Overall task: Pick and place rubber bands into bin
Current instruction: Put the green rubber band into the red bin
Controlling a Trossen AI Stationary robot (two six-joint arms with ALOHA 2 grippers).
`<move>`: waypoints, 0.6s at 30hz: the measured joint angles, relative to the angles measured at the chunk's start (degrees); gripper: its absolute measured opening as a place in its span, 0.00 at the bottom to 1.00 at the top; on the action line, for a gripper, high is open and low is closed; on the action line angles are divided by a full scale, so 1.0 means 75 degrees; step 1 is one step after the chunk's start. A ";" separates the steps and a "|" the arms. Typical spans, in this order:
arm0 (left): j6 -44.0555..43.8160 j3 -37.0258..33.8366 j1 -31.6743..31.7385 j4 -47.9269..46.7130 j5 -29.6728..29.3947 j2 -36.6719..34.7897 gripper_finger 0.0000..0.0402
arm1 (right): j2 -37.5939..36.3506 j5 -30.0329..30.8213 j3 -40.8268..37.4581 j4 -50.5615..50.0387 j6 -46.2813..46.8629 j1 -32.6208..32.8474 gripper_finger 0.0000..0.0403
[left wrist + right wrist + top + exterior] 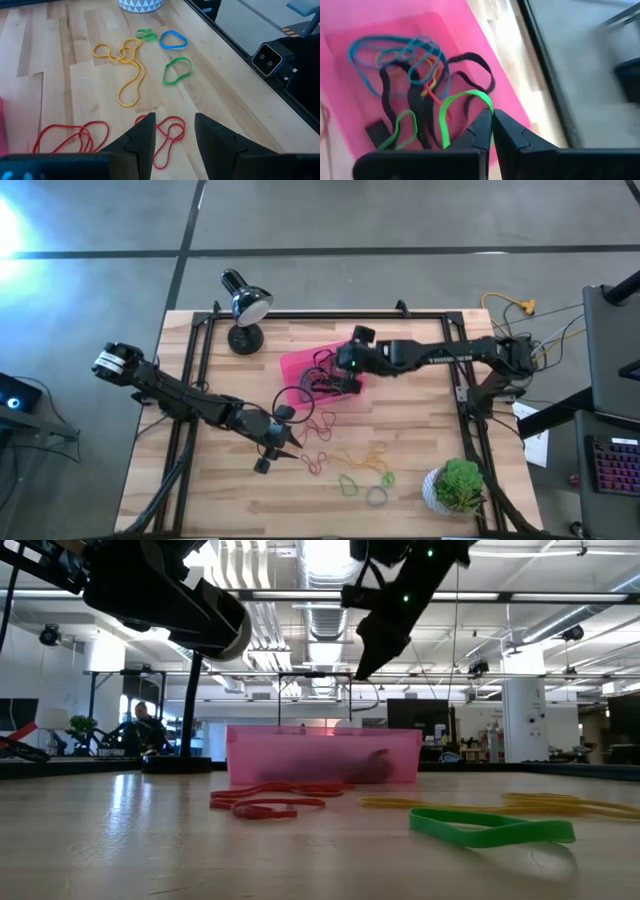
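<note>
The rubber bands point(345, 465) you are sorting lie in two lots. One lot is loose on the wooden table point(420, 430): red loops point(75, 135) just off the bin's 6 o'clock side in the high view, then yellow loops point(125, 65), green ones point(176, 70) and a blue one point(173, 39) trailing toward 5 o'clock, near the potted plant point(458, 485). The other lot is already in the bin point(300, 365), the pink tray near the table's centre: your right wrist view shows blue, black, green and orange bands point(410, 70) tangled on its floor.

Your right gripper point(491, 127) hangs above the bin, reaching in from 3 o'clock. Its fingers are pressed together, and a bright green band point(455, 107) is pinched between their tips, its loop drooping down over the tray. In the low view that gripper point(365, 665) is clear above the tray's rim, not touching it.

Your left gripper point(173, 137) comes in from 9 o'clock and sits low over the table at the bin's 7 o'clock, over the red loops. Its fingers point(145, 135) are spread apart with nothing between them; a red band shows on the wood in the gap, not gripped.

At the table's 11 o'clock corner you have a black desk lamp point(243, 305). In the low view a person point(145, 725) sits in the room well beyond the table.
</note>
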 joint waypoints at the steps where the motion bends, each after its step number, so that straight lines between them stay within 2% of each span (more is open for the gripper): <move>1: 0.0000 0.0000 0.0001 -0.0002 0.0000 0.0000 0.30 | 0.0000 -0.0282 -0.0096 0.0222 0.0061 -0.0156 0.02; 5: 0.0003 0.0000 -0.0002 -0.0002 0.0000 0.0000 0.30 | 0.0000 -0.1063 -0.0337 0.0719 0.0526 -0.0644 0.02; 9: 0.0004 0.0000 -0.0002 -0.0002 0.0000 0.0000 0.30 | 0.0000 -0.1228 -0.0524 0.0857 0.0979 -0.0892 0.02; 12: 0.0006 0.0000 -0.0002 0.0000 0.0000 0.0000 0.30 | 0.0000 -0.1300 -0.0679 0.1024 0.0835 -0.0908 0.03; 18: 0.0006 0.0000 -0.0001 0.0000 0.0000 0.0000 0.30 | 0.0003 -0.1686 -0.1018 0.1533 0.0721 -0.0894 0.17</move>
